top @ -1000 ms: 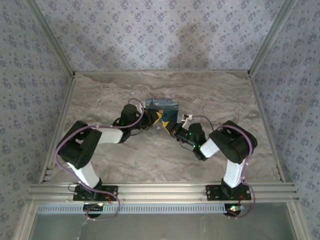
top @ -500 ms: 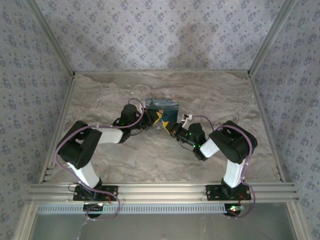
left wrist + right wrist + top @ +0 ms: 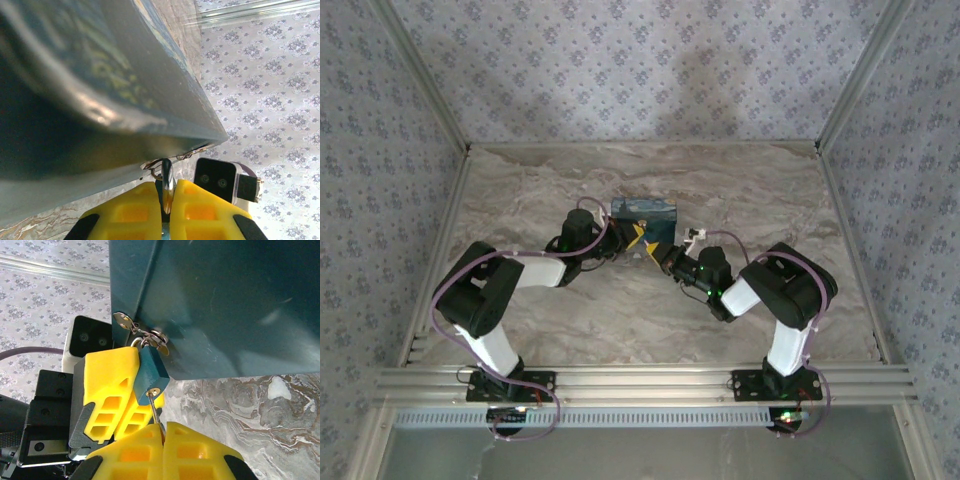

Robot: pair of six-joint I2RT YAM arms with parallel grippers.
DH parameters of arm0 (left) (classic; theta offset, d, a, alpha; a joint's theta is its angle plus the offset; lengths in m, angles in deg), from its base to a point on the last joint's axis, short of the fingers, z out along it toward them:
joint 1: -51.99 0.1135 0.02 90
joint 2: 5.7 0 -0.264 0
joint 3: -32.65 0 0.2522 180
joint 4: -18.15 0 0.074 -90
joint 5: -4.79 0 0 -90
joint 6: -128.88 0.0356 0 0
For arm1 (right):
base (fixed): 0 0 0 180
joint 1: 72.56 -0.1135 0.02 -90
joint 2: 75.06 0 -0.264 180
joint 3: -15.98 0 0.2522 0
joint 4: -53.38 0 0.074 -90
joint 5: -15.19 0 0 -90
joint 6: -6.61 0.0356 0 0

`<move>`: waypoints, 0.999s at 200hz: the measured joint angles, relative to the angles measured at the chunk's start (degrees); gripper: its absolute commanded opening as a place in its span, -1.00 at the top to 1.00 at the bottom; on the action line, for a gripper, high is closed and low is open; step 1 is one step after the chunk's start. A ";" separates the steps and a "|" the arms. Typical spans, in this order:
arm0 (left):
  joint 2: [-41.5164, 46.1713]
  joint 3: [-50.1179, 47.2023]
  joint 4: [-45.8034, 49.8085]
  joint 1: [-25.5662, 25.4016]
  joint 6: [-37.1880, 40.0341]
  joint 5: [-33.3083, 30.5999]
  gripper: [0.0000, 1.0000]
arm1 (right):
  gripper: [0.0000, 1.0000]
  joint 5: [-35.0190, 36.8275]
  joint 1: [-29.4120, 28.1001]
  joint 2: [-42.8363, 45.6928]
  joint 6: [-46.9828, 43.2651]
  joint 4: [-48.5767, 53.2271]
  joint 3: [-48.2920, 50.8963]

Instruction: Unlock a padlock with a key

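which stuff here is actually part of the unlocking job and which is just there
In the job: blue padlock, key with its shaft in the keyhole, right tool pinching it, left tool gripping the padlock.

Just there: dark box whose hasp carries the padlock, marble table, patterned wall.

Blue box [image 3: 643,212] sat near mid-surface [image 3: 520,190], its front face an obstacle to both tools. Bare surface lay open to its left, right and behind, out to the patterned walls [image 3: 620,70]. Middle of the front side was choked: left tool [image 3: 165,197] clamped on the padlock [image 3: 149,372] hanging from the hasp [image 3: 150,335], right tool [image 3: 163,430] pinching the key [image 3: 155,407] at the lock's base, the two tools just beside each other.
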State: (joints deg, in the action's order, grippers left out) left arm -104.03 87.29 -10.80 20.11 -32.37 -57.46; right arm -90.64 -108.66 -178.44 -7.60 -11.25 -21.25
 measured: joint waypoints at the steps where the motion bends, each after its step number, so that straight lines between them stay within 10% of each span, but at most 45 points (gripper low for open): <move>1: 0.00 0.00 0.00 0.00 0.00 0.00 0.98 | 1.00 0.00 0.00 0.00 0.00 0.00 0.00; 200: 0.00 -0.42 -5.57 0.02 -0.90 -1.84 1.00 | 1.00 1.46 -0.13 0.00 11.69 0.48 -3.17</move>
State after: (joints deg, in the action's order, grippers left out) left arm -104.03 86.88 -16.38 20.13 -33.26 -59.30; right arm -89.18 -108.79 -178.44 4.09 -10.77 -24.42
